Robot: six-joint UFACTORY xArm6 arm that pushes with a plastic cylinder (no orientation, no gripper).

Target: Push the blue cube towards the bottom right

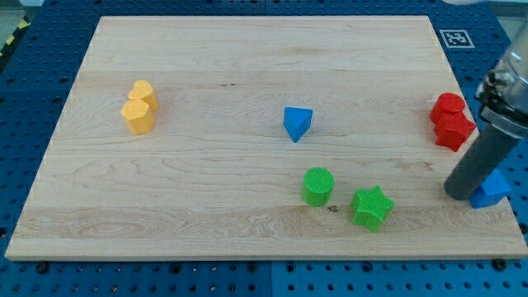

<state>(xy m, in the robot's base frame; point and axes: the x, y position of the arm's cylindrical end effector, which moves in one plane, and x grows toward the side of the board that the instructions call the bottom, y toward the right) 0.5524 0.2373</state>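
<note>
Where blue cube [493, 189] lies, my tip [460, 195] beside.

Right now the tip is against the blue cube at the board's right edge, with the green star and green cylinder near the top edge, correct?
Not quite. The camera view shows my tip beside the blue cube at the right edge, but the green star and green cylinder sit near the bottom edge.
</note>
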